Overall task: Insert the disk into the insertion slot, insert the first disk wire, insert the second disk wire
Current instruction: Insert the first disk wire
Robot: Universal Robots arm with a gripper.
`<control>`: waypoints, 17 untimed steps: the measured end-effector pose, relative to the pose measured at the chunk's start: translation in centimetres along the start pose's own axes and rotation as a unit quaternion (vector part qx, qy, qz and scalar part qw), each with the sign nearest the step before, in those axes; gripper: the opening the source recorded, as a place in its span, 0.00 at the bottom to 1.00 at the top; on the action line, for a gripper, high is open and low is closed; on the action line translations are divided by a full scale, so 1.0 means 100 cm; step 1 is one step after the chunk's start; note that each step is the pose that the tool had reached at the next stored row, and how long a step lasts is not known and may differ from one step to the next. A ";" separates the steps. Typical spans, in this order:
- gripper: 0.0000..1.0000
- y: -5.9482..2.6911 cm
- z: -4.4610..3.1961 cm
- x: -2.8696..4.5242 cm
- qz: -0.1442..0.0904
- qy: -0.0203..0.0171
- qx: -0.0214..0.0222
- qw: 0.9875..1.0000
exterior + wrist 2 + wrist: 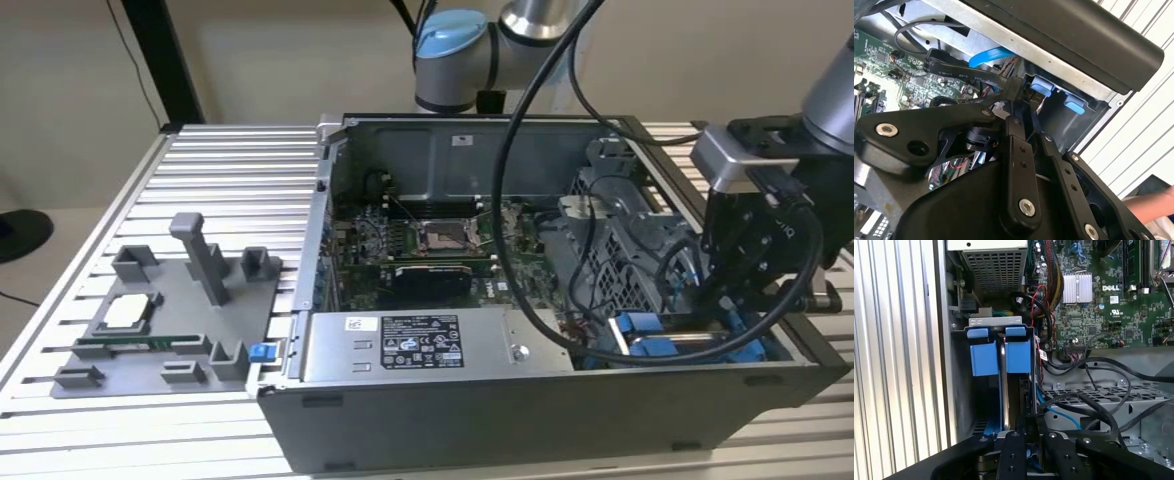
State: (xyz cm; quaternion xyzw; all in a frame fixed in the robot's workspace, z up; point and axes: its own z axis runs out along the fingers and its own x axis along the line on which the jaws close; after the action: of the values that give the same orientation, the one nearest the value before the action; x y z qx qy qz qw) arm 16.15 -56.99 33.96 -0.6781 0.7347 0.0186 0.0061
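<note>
Table: ribbed aluminium table [227, 150], carrying everything.
Case: open dark grey metal computer case [534, 420], from the centre to the exterior view's right.
Tray: grey plastic fixture tray [187, 320], at the exterior view's lower left, beside the case.
End effector: black end effector [1023, 106], lowered into the case at the exterior view's lower right, fingers pressed together on the wire's plug.
Slot: rectangular grey sheet-metal insertion slot [996, 321] with blue plastic tabs [984, 359], just ahead of the end effector.
Wire: flat black disk wire [949, 70], ending at the fingertips.

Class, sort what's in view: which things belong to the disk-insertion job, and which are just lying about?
Job in hand: insertion slot, black disk wire, end effector.
Lying about: grey fixture tray, power-supply box, motherboard.
</note>
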 end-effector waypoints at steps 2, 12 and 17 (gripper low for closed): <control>0.00 0.0000 0.0014 0.0001 0.000 0.000 0.000 1.000; 0.00 -0.0002 0.0098 0.0003 0.000 0.000 0.000 1.000; 1.00 -0.0001 0.0099 0.0002 0.000 -0.001 0.000 1.000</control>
State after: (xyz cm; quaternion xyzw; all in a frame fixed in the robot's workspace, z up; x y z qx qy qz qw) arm 16.15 -56.97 32.96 -0.6781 0.7347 0.0195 0.0070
